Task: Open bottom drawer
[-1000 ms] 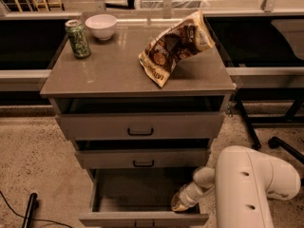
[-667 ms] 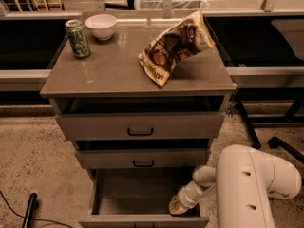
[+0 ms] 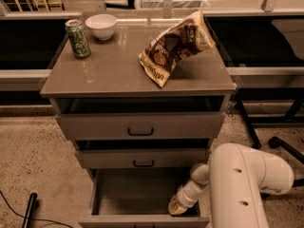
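We see the bottom drawer (image 3: 133, 194) standing well open. The gripper (image 3: 176, 207) sits low inside it, at the right front corner, at the end of the white arm (image 3: 242, 184) that fills the lower right. Above, the middle drawer (image 3: 142, 158) and top drawer (image 3: 140, 126) each show a dark gap along their upper edge. On the cabinet top (image 3: 109, 70) we find a green can (image 3: 78, 38) just beside a white bowl (image 3: 100, 25) at the back left, and a crumpled bag (image 3: 175, 45) toward the right.
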Tool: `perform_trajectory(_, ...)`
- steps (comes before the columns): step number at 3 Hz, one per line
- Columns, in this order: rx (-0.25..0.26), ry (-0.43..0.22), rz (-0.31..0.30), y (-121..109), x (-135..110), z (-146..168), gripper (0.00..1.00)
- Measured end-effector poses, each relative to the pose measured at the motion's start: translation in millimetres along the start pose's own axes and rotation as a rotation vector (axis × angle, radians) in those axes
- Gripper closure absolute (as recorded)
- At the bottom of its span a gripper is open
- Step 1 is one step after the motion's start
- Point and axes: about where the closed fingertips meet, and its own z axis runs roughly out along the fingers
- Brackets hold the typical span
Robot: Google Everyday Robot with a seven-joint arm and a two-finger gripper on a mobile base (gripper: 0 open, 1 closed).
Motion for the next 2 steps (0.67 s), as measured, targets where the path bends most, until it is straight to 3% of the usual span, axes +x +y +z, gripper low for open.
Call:
perform_trajectory(1,-0.069,0.029,0.03,10.9,14.3,10.2,1.0)
perform_trajectory(2,-0.069,0.029,0.03,10.2,14.3,10.1,1.0)
